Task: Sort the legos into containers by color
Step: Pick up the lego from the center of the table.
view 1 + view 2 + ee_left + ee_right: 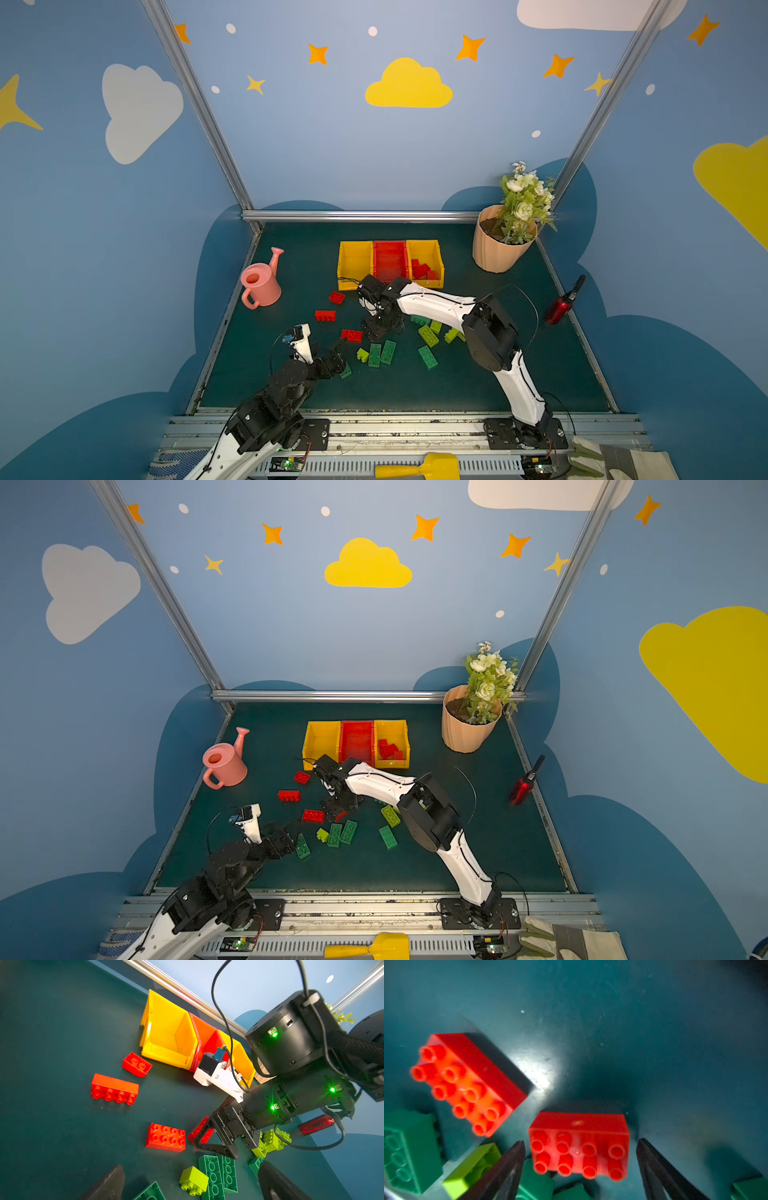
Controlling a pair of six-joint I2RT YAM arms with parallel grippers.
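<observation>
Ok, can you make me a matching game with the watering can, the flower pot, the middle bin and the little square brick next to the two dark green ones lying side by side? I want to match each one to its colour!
Things:
1. watering can
2. middle bin
3. flower pot
4. little square brick

Colours:
A. lime green
B. pink
C. peach
D. red

Right pairs: 1-B, 2-D, 3-C, 4-A.
</observation>
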